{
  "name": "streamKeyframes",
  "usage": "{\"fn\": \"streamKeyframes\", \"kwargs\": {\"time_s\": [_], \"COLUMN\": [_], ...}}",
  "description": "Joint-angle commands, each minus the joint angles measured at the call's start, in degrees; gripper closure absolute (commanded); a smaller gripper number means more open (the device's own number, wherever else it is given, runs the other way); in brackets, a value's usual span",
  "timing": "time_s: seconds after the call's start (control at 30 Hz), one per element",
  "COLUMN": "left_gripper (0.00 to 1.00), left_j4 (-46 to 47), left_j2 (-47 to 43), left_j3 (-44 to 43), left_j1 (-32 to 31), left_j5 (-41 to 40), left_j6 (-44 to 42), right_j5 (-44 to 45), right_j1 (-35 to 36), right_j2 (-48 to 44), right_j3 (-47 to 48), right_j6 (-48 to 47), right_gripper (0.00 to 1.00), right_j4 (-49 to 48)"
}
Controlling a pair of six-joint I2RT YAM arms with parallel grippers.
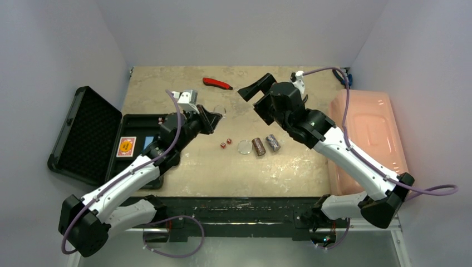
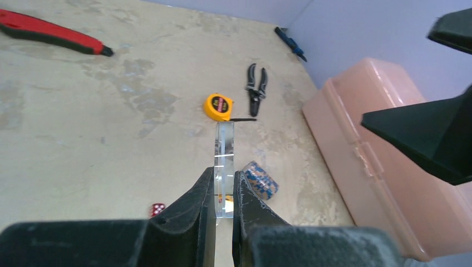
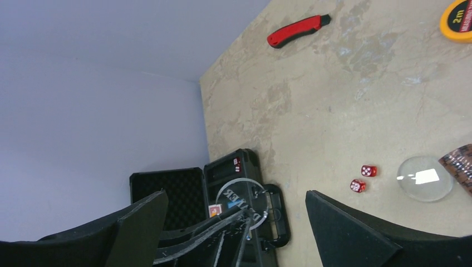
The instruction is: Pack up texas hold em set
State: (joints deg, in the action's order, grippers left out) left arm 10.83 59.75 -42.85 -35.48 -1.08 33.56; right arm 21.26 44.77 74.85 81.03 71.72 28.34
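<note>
Two chip rolls [image 1: 258, 146], two dice [image 1: 222, 146] and one clear disc [image 1: 244, 146] remain unpacked; card deck [image 1: 126, 147] sits in case [image 1: 89, 133]. Left gripper [image 2: 224, 183] clamps a second disc [image 2: 224, 147]; right gripper [image 1: 256, 100] stands apart, empty.

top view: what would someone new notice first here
The left gripper, raised over the middle of the table, pinches a clear round disc edge-on. Facing it, the right gripper hangs wide open. At the table's left edge the black case lies open with a red-backed card deck inside, while two chip rolls lie out on the tabletop.
</note>
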Motion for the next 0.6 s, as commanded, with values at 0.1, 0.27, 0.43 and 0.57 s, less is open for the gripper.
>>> {"fn": "streamKeyframes", "kwargs": {"time_s": [0.1,0.27,0.43,0.57], "left_gripper": [1.00,1.00,1.00,1.00], "left_j4": [-16.38,-25.21,-29.57,-32.74], "left_j2": [-4.45,-5.18,-5.54,-4.41], "left_j3": [-5.40,-7.69,-8.84,-10.41], "left_j1": [3.70,11.85,18.50,22.18], "left_j5": [-13.98,-14.47,-14.37,-14.69], "left_j6": [-2.70,0.74,2.45,4.20], "right_j5": [5.99,6.45,6.73,6.96], "right_j1": [-0.67,-0.89,-1.19,-1.35], "right_j2": [-3.10,-3.85,-4.33,-4.62], "right_j3": [-1.04,-2.11,-2.97,-3.83], "right_j6": [-2.78,-3.24,-3.60,-3.67], "right_gripper": [0.01,0.01,0.01,0.01], "right_j4": [1.80,2.34,2.75,2.69]}}
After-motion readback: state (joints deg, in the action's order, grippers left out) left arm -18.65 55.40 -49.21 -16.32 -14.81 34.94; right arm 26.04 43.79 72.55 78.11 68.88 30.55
